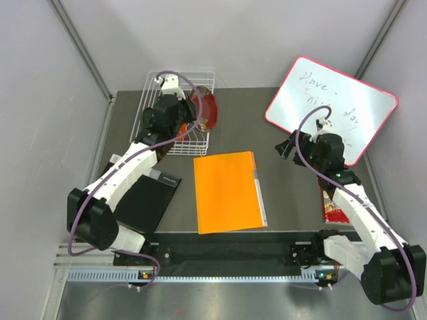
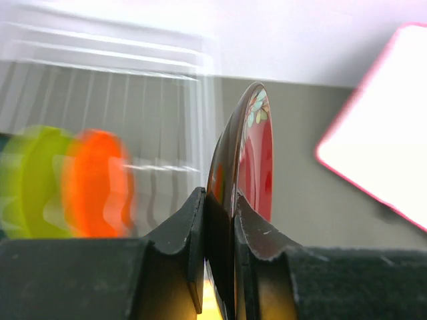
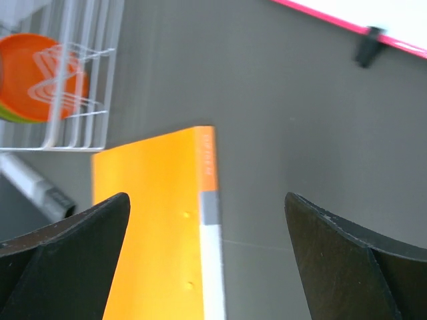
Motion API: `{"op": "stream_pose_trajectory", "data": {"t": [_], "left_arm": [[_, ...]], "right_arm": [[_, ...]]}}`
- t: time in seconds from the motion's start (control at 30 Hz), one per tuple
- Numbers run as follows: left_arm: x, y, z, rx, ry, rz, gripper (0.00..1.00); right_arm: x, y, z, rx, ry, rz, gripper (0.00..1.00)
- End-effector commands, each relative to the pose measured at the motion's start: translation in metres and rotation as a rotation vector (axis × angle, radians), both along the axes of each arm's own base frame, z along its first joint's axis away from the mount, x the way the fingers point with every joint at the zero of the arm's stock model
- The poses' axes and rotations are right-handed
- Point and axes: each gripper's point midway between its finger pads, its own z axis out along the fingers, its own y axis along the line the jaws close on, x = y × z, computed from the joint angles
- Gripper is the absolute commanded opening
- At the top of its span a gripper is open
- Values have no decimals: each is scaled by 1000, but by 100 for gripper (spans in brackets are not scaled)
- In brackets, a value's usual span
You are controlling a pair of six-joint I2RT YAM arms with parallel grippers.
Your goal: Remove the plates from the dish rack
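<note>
The dark red plate point(image 2: 257, 160) stood on edge, its lower rim clamped between the fingers of the left gripper point(image 2: 219, 203). It was at the right side of the dish rack point(image 1: 190, 75); whether it touched the wires could not be told. In the left wrist view the rack was badly blurred, and the orange plate point(image 2: 100, 183) and green plate point(image 2: 33, 180) inside it were upright smears. From above, the left arm hid most of the rack's inside. The right gripper point(image 3: 205, 200) hung with its fingers wide apart and nothing between them, over the table beside the orange folder point(image 3: 153, 220). The whiteboard's point(image 3: 347, 20) pink edge showed in the right wrist view.
</note>
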Motion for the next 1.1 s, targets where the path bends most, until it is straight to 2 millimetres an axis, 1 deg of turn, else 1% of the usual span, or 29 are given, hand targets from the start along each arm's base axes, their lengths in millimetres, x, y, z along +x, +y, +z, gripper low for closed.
{"op": "stream_pose_trajectory", "data": {"t": [0.0,0.03,0.07,0.1,0.13,0.17,0.2,0.3,0.37,0.4,0.43,0.5,0.53,0.57,0.6,0.63,0.67,0.7,0.73,0.77,0.8,0.83,0.87,1.0,1.03,1.07], "left_arm": [[-49,-75,0,-313,84,-395,0],[-53,-82,0,-351,86,-436,0],[-63,-94,0,-418,115,-500,0],[-69,-99,-13,-441,148,-528,0],[-70,-104,-9,-471,131,-556,0],[-81,-111,-17,-512,170,-597,0],[-84,-116,-21,-530,179,-620,0],[-95,-130,-20,-601,181,-695,0],[-100,-136,-14,-646,170,-731,0],[-103,-141,-16,-658,183,-755,0],[-104,-143,-15,-678,188,-764,0],[-108,-149,-13,-693,175,-801,0],[-110,-151,-11,-703,174,-813,0],[-112,-155,-11,-707,172,-828,0],[-114,-157,-8,-709,162,-845,0],[-114,-158,-9,-710,167,-850,0],[-114,-162,-12,-709,176,-855,0],[-114,-164,-13,-712,173,-861,0],[-116,-165,-14,-719,182,-873,0],[-114,-168,-21,-725,199,-876,0],[-115,-170,-23,-734,207,-882,0],[-115,-171,-21,-749,197,-896,0],[-115,-174,-28,-751,213,-905,0],[-114,-180,-37,-763,233,-934,0],[-114,-181,-38,-760,233,-946,7],[-113,-182,-42,-754,243,-953,13]], "right_arm": [[14,47,34,180,-136,166,98],[14,52,34,203,-133,178,98],[17,57,38,217,-158,190,98],[17,61,37,231,-156,205,98],[17,66,38,252,-155,211,98],[17,69,40,263,-163,220,98],[19,73,43,276,-180,231,98],[22,80,41,294,-175,244,97],[22,86,39,305,-164,255,97],[23,89,33,307,-149,263,97],[23,92,32,310,-150,272,96],[24,97,24,315,-125,282,96],[24,99,25,320,-130,289,95],[24,101,20,324,-121,296,93],[22,104,19,337,-120,316,90],[23,106,27,353,-156,332,83],[22,108,24,363,-155,344,78],[18,113,28,384,-164,378,72],[16,116,30,397,-172,402,63],[16,119,33,411,-193,423,56],[11,123,35,429,-191,454,45],[10,124,35,434,-192,463,12],[9,124,34,438,-190,462,0],[4,122,28,453,-170,471,0],[5,115,22,450,-158,440,0],[6,108,24,451,-163,407,0]]}}
